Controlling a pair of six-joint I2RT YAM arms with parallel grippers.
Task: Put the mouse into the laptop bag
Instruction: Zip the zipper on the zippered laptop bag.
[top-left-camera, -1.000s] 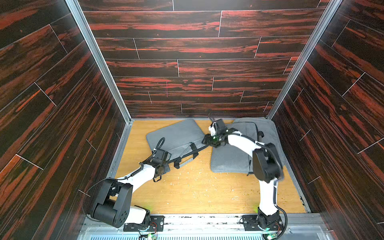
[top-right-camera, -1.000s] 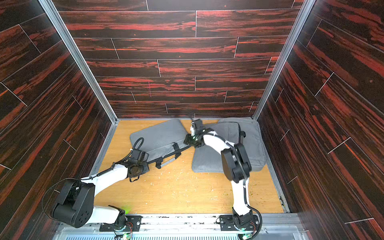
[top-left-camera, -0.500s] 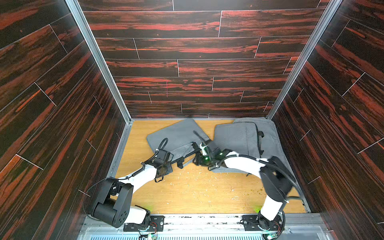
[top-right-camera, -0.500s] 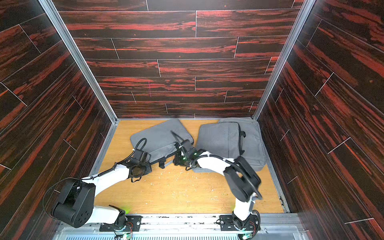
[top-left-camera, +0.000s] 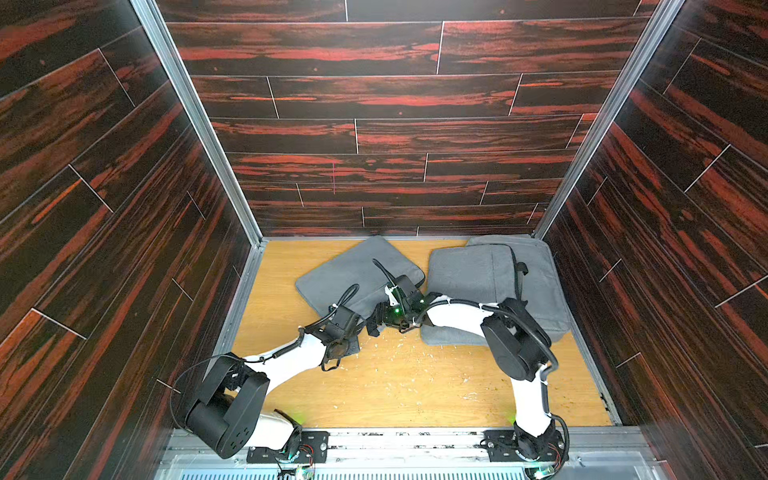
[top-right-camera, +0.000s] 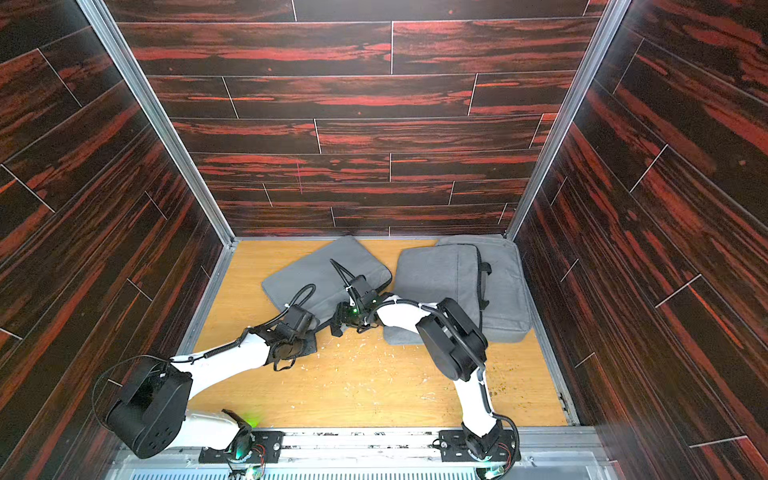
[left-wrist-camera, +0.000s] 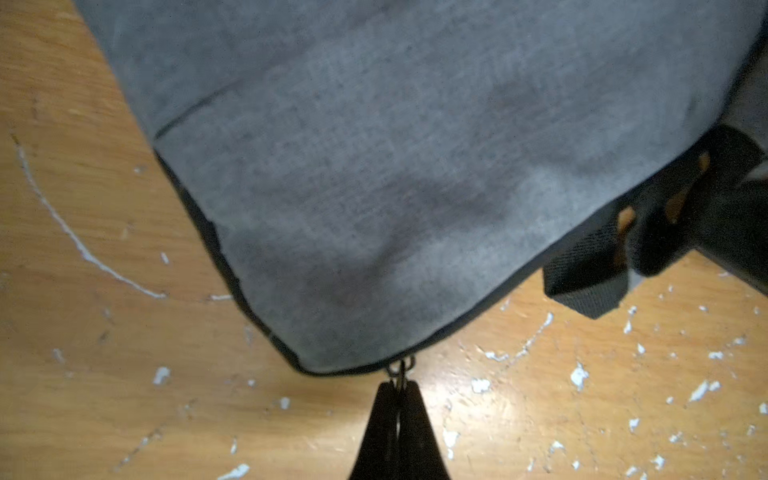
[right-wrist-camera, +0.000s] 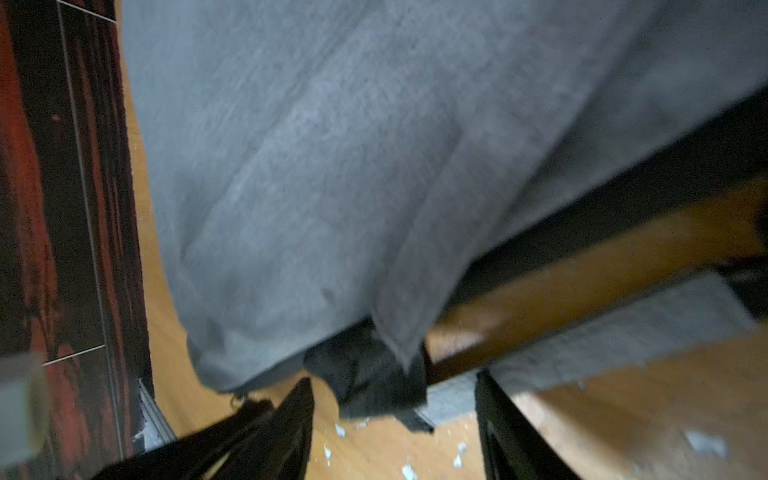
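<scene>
Gripping the metal zip pull (left-wrist-camera: 401, 371) at the near corner of the grey laptop bag (top-left-camera: 353, 272), the left pincer (left-wrist-camera: 400, 388) is closed on it, fingertips pressed together. The bag lies flat on the wooden surface (top-left-camera: 395, 386). No opening shows along the edges seen from the left wrist, so its contents are hidden. The mouse cannot be made out in any view, and whether it is inside the bag cannot be told. The right pincer (right-wrist-camera: 392, 378) stands open at the bag's near edge, just beside the left pincer. Its fingers (right-wrist-camera: 291, 415) are apart on either side of a dark strap tab (right-wrist-camera: 365, 374) at that edge; blur hides whether they touch it. A second grey bag (top-left-camera: 540, 291), with a black handle (top-left-camera: 517, 282), lies beside the laptop bag on the right arm's side. White flecks (left-wrist-camera: 579, 376) dot the surface just in front of the laptop bag.
</scene>
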